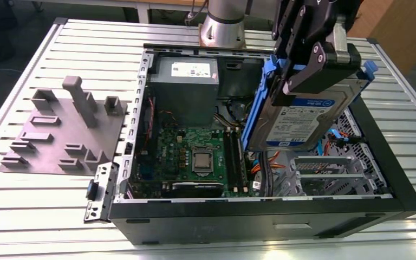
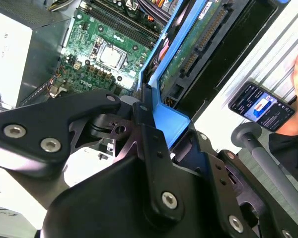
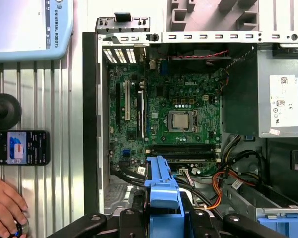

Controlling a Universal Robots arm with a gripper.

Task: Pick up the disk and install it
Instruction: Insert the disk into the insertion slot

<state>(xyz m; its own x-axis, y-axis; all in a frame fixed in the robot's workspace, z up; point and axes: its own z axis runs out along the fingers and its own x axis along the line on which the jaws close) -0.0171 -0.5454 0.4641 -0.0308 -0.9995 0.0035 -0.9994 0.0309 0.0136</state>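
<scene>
The disk [image 1: 300, 120] hangs on edge, tilted, above the right half of the open computer case [image 1: 266, 211]. It is silver-grey with a white-and-blue label and blue plastic rails [image 1: 260, 97] along its edges. My gripper [image 1: 309, 81] is shut on its upper end, black fingers [image 2: 149, 144] clamping the blue rail. In the second wrist view the disk's green circuit side [image 2: 188, 49] faces the camera. In the first wrist view the blue rail end [image 3: 161, 191] sits between the fingers, over the case's cables. The disk is clear of the case floor.
Inside the case lie the green motherboard [image 1: 193, 151], a grey power-supply box [image 1: 184, 81] and a silver drive cage [image 1: 324, 173] below the disk. A grey fixture plate [image 1: 63, 130] lies on the slatted table [image 1: 20, 216]. A phone [image 3: 20, 147] and a person's hand [image 3: 5, 203] are beside the case.
</scene>
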